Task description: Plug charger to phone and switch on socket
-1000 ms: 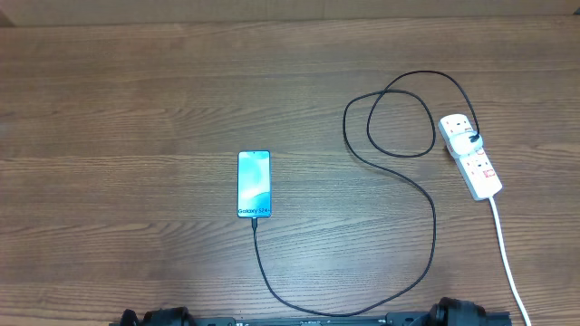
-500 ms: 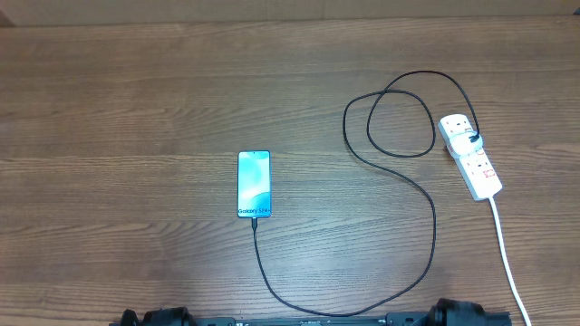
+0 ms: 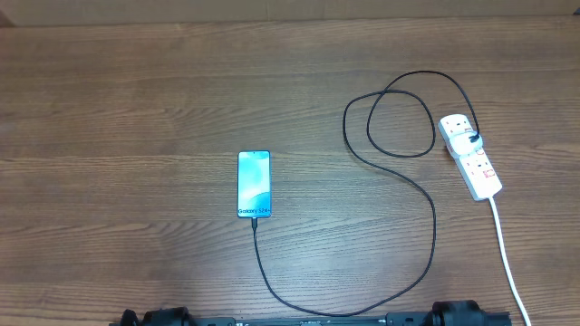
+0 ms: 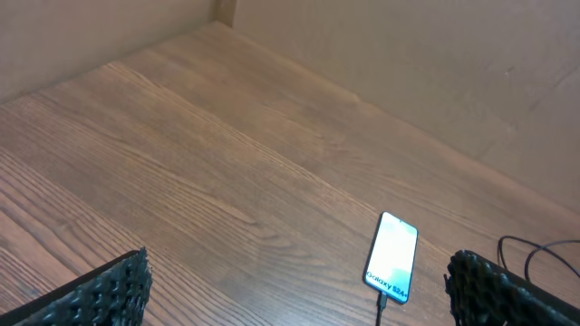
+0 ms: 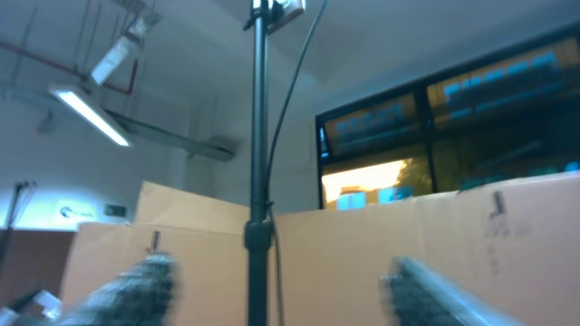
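The phone point(image 3: 254, 184) lies flat mid-table, screen lit light blue. The charger point(image 3: 426, 204), a thin black cable, loops from a black plug on the socket point(image 3: 470, 156) round to the phone, and its connector tip point(image 3: 255, 221) sits against the phone's near end. The white socket strip lies at the right with small red switches. My left gripper point(image 4: 294, 303) hovers open and empty over the table, the phone point(image 4: 391, 256) just ahead between its fingers point(image 4: 100, 294). My right gripper point(image 5: 290, 294) points up at the room, open and empty, its fingers point(image 5: 136, 290) blurred.
The socket's thick white lead point(image 3: 507, 263) runs to the table's near right edge. Both arm bases point(image 3: 149, 319) sit at the near edge. Cardboard walls point(image 4: 408, 63) border the far side. A camera pole point(image 5: 258, 181) stands before the right wrist camera.
The right gripper's jaws have spread apart, and its fingers are still blurred. The phone, charger and socket lie as before.
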`<state>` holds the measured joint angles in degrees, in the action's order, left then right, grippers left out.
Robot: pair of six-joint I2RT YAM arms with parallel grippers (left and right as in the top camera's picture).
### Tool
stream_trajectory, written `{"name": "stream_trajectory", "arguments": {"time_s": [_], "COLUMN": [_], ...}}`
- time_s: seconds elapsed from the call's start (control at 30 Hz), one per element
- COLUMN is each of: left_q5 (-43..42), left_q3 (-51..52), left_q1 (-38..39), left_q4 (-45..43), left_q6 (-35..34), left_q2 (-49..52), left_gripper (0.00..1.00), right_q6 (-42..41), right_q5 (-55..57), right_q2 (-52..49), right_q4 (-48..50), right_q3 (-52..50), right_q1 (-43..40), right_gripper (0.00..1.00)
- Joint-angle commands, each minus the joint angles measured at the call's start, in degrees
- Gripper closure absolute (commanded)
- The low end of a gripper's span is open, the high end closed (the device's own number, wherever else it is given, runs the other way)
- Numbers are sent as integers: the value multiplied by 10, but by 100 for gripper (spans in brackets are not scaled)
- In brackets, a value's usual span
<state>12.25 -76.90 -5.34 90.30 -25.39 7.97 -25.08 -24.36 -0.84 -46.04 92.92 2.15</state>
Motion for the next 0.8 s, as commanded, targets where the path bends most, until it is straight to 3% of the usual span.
{"name": "stream_trajectory", "arguments": {"time_s": [0.0, 0.2, 0.4, 0.77], "left_q5": [3, 3, 3, 3], "left_q3": [-1, -1, -1, -1], "left_q1": [-4, -4, -4, -3], "left_q4": [-1, -1, -1, -1], "left_q6": [-6, -6, -6, -5], "left_q2": [-6, -6, -6, -6], "left_gripper": [0, 0, 0, 0], "right_q6": [1, 1, 1, -4], "right_q5": [83, 180, 190, 190], "right_q2": [5, 5, 4, 3], "right_q4": [29, 164, 362, 400], "right_q3": [-12, -92, -258, -628], "right_q1": [9, 8, 7, 7], "right_gripper": [0, 0, 0, 0]}}
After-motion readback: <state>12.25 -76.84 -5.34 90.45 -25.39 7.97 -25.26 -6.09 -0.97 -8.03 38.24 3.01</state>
